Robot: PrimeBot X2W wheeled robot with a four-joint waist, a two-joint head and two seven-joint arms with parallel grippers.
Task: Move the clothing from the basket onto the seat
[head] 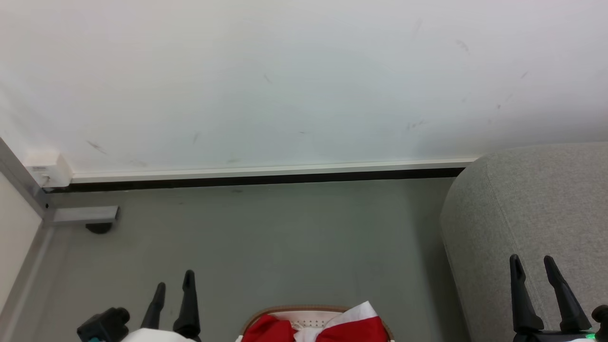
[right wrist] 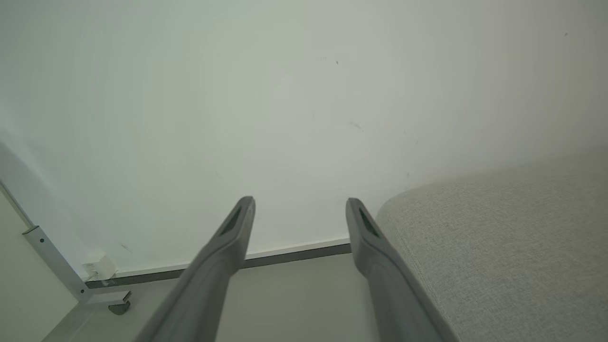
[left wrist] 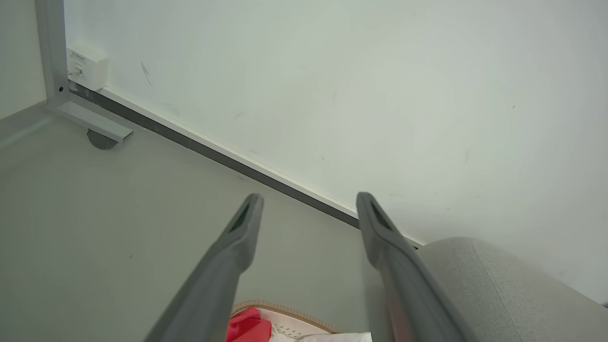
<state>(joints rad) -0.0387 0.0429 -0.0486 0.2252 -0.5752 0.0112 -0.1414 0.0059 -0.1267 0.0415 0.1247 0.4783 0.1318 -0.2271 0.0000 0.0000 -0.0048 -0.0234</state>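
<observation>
At the far left, a grey metal frame post (head: 21, 178) runs down the corner to a flat foot bar on the floor. A small white plastic box (head: 47, 170) sits on the wall just beside it. A pale, scuffed wall (head: 285, 85) fills the upper part of the head view and meets the smooth grey floor (head: 285, 237) along a dark skirting strip (head: 266, 179).

My left gripper (head: 175, 280) rises at the lower left. Its two long dark fingers are spread wide apart with nothing between them.

At the bottom centre stands the oval white plastic laundry basket (head: 294, 309) with its tan-brown rim, on the floor between my two arms. I can see only its far edge. The soft bright red clothing (head: 365, 328) with white bands lies heaped inside it, and one white fold pokes up above the rim.

To the right is the large light grey fabric seat (head: 522, 204), its rounded corner near the basket, its top bare where I can see it.

My right gripper (head: 532, 260) rises in front of the seat's side, fingers likewise spread wide and empty. I cannot tell whether the outer finger touches the fabric.
</observation>
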